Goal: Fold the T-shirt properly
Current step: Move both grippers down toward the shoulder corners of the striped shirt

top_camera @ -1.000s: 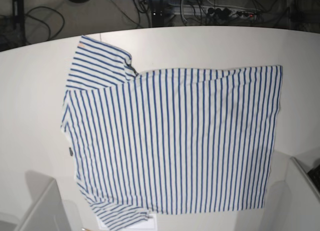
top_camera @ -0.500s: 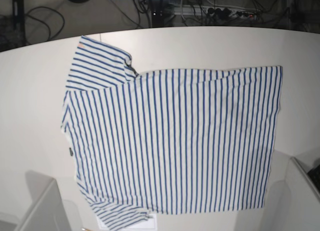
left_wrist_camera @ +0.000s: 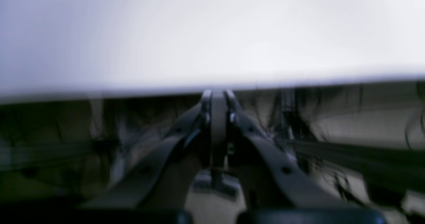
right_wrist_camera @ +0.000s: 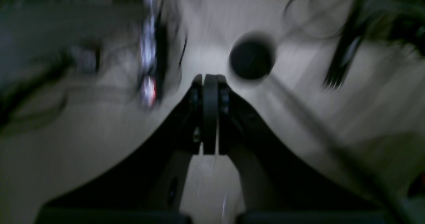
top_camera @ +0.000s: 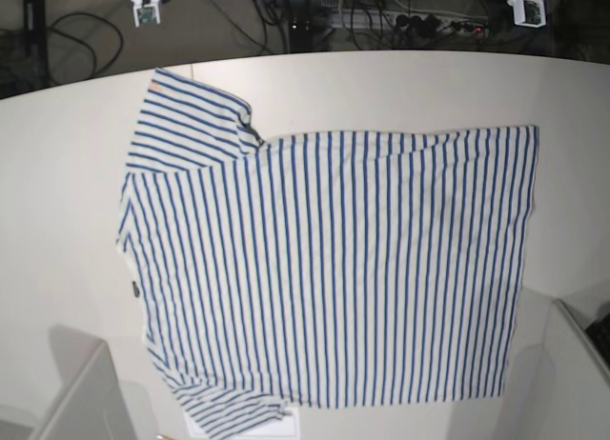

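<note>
T-shirt point(top_camera: 324, 269) lies flat, well apart from both clenched, empty tools.

T-shirt point(top_camera: 334, 269) lower sleeve cut off; both wrist views blurred.

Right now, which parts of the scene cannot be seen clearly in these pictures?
- T-shirt: base view, lower sleeve cut off by the bottom edge.
- Left gripper: wrist view blurred; only the table edge is recognisable.
- Right gripper: wrist view blurred; the dark round object is unidentifiable.
</note>
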Motion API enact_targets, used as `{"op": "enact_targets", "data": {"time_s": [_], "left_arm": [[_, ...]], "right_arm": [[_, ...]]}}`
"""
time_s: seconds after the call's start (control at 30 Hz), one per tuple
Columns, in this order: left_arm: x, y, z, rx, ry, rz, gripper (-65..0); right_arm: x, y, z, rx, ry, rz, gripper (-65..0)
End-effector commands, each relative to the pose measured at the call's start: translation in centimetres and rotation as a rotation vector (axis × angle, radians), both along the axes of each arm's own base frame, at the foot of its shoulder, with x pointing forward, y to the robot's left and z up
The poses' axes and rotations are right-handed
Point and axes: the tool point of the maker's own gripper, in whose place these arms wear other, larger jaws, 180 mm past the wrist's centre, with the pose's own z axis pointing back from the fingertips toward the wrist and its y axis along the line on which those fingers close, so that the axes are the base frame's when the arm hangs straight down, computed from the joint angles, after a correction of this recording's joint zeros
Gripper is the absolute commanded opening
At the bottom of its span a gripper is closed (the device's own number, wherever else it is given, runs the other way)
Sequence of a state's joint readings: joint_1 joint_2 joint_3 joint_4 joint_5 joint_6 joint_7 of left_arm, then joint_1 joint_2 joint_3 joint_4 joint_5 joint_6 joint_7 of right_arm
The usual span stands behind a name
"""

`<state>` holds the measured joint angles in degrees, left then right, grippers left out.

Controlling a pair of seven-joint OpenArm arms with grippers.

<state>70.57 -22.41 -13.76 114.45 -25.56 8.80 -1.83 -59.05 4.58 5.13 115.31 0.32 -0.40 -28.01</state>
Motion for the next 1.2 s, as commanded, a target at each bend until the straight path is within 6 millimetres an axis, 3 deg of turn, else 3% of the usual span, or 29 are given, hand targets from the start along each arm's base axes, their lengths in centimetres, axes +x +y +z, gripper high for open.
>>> {"op": "enact_targets", "data": {"time_s": [0.0,0.07,0.2,0.43,0.57,0.8,0.87,0.93,1.17], "left_arm": [[0.8,0.9,0.8,0.032,-0.039,0.012,-65.0],[3.3,1.7,1.2,0.051,-0.121,0.021,-65.0],[5.5,2.9,1.0,0.073,-0.199,0.046,-65.0],[12.0,0.9,7.5,0.24,-0.592,-0.139,-65.0],[16.0,1.2,8.5,0.343,-0.603,-0.16,-65.0],[23.7,2.8,11.3,0.29,-0.646,0.005,-65.0],[24.7,2.9,11.6,0.27,-0.644,0.035,-65.0],[25.0,3.0,11.3,0.25,-0.621,0.055,-65.0],[22.9,2.7,8.3,0.216,-0.526,0.088,-65.0]], "right_arm": [[1.1,0.0,0.7,0.003,-0.053,0.007,-65.0],[3.8,-0.1,1.4,0.0,-0.168,0.015,-65.0],[8.0,1.2,3.8,0.031,-0.417,0.022,-65.0],[16.3,4.0,9.5,0.099,-0.89,0.088,-65.0],[20.2,4.9,10.6,0.121,-0.944,0.098,-65.0],[28.0,4.6,13.0,0.105,-0.961,0.079,-65.0],[28.8,4.4,13.3,0.099,-0.958,0.071,-65.0],[28.8,3.0,13.1,0.076,-0.951,0.038,-65.0],[26.2,1.6,10.1,0.052,-0.852,0.003,-65.0]]}}
